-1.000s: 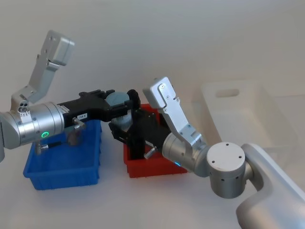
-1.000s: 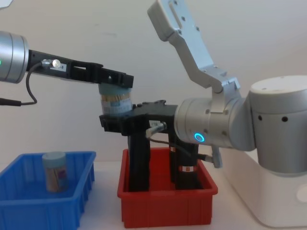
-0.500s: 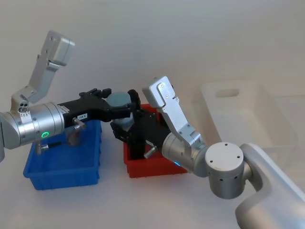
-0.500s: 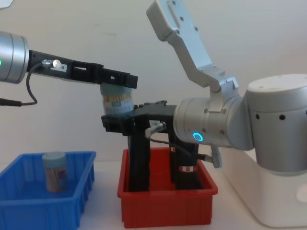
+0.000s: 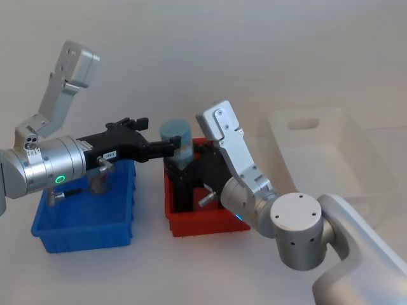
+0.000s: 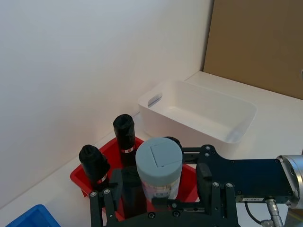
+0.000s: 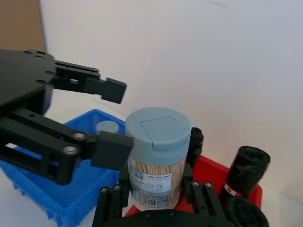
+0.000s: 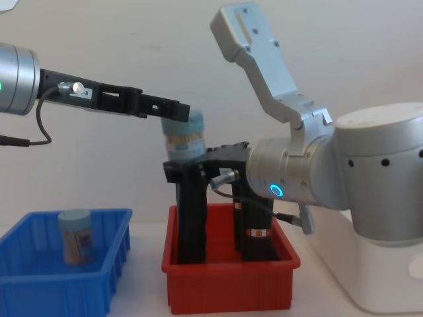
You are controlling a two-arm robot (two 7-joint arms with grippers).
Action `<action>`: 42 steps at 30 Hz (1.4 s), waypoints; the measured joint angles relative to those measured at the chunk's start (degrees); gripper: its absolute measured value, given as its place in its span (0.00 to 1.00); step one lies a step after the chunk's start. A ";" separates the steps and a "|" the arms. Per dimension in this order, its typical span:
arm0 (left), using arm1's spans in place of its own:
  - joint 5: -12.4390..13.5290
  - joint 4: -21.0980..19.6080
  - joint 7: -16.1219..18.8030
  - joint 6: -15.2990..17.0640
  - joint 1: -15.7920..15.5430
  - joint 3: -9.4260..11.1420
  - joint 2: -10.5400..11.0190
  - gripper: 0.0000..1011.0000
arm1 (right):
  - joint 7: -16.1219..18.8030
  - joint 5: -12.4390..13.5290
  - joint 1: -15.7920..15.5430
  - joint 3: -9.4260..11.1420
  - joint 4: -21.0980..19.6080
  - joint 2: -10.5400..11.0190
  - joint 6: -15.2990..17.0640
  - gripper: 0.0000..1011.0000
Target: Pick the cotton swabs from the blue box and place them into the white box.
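Swabs first: where is the jar?

One jar of cotton swabs (image 8: pixel 185 137) stands upright in my right claw (image 7: pixel 156 189). It is up in the air over the red bin (image 8: pixel 225 287), above the black bottles (image 6: pixel 124 135) that stand in it. The right claw's fingers press against the jar's lower half, one on each side. The grey-blue lid (image 6: pixel 158 158) sticks out above them.

And your left claw?

My left claw (image 8: pixel 184 109) is spread wide at lid height. One fingertip (image 7: pixel 111 144) sits just beside the lid and the other is well off it, so this claw grips nothing.

How are the arms set?

My left forearm reaches in level from the left, high over the blue box (image 8: pixel 59 290). My right arm is folded. One link juts steeply upward, while the wrist lies about level and points the claw toward my left.

What else is in the boxes?

A second jar (image 8: pixel 75 236) stands upright in the blue box. The white box (image 6: pixel 180 127) sits on the tabletop (image 5: pixel 159 273) to the right of the red bin.
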 joint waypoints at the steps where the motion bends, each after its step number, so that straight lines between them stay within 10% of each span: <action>1: 0.00 0.00 0.00 0.00 0.00 0.00 0.00 0.99 | -1.31 -0.06 -0.21 -0.01 -0.30 0.00 0.34 0.63; 14: 0.00 0.00 0.00 0.00 0.00 0.00 0.00 0.99 | -11.37 0.33 -3.66 0.36 -5.25 1.10 1.42 0.63; 30: -0.01 0.00 0.00 0.00 0.00 0.00 -0.01 0.99 | -21.01 5.41 -11.94 5.55 -17.79 8.74 0.57 0.63; 42: 0.00 0.00 0.01 0.00 0.00 0.00 0.00 0.99 | -22.41 9.53 -12.47 9.68 -15.64 12.19 -0.40 0.63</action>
